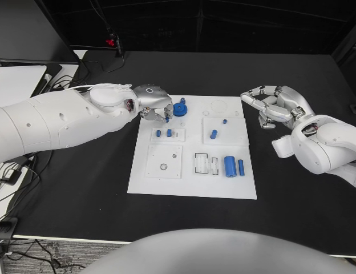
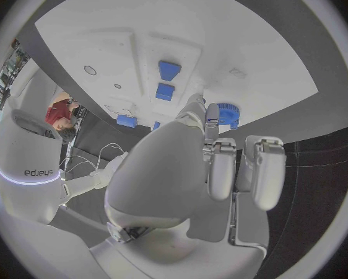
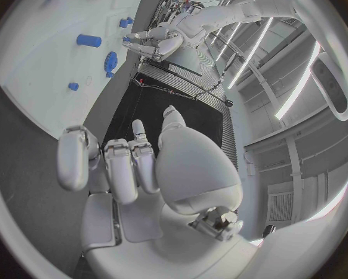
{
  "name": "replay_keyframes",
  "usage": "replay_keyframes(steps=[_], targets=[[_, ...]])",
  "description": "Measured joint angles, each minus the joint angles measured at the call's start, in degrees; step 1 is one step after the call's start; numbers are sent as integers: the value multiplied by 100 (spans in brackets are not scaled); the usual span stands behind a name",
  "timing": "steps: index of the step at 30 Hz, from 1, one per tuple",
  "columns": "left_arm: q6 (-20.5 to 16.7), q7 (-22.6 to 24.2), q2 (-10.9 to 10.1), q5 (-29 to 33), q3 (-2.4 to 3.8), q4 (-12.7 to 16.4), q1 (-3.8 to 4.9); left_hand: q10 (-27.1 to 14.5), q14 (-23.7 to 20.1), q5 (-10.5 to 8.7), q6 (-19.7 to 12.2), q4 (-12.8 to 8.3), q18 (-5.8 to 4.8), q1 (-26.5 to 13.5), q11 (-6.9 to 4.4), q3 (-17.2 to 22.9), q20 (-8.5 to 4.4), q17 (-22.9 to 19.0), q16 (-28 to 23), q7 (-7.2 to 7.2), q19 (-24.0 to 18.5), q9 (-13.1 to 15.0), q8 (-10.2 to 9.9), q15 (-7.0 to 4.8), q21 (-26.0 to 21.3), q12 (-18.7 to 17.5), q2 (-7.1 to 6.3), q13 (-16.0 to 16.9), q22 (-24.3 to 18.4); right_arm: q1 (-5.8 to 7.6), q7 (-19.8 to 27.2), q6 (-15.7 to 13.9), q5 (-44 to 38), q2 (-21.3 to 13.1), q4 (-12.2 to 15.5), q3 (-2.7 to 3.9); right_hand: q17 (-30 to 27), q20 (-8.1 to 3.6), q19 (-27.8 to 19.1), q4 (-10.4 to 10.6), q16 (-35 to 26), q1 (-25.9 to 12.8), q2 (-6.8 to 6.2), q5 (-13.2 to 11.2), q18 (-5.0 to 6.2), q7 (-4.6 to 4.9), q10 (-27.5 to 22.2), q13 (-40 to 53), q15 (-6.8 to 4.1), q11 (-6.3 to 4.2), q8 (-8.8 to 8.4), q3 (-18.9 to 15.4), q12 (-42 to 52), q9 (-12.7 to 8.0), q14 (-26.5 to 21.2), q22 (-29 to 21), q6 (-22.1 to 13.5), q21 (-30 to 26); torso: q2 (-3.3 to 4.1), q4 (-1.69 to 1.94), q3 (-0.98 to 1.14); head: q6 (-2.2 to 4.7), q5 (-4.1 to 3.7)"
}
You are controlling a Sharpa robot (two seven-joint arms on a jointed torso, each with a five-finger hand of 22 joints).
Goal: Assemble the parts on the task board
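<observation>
Judging by looks, the blue gear [image 1: 179,109] near the far edge of the white board [image 1: 145,180] is small, light, hard plastic, stiff and a bit slippery, so it is best pinched across its toothed rim or by its raised hub. The left hand [image 1: 153,103] sits just beside it with fingertips [image 2: 212,114] at its edge, though whether they grip it I cannot tell. The right hand [image 1: 275,105] hovers over the black table [image 1: 79,211] beside the board, fingers loosely curled and apart, holding nothing
</observation>
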Motion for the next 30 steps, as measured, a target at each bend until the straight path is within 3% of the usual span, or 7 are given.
replay_keyframes(steps=[30], targets=[[222, -5, 104, 3, 4, -121, -24, 0, 0, -15, -14, -1, 0, 2, 0, -2, 0, 0, 0, 15, 0, -8, 20, 0, 0, 0, -18, 0, 0, -1, -4, 3, 0, 8, 0, 0, 0, 0, 0, 0, 0, 0, 0, 0, 0, 0, 0, 3, 0, 0, 0, 0, 0, -4, 0, 0, 0, 0, 0, 1, 1, 0, -6]])
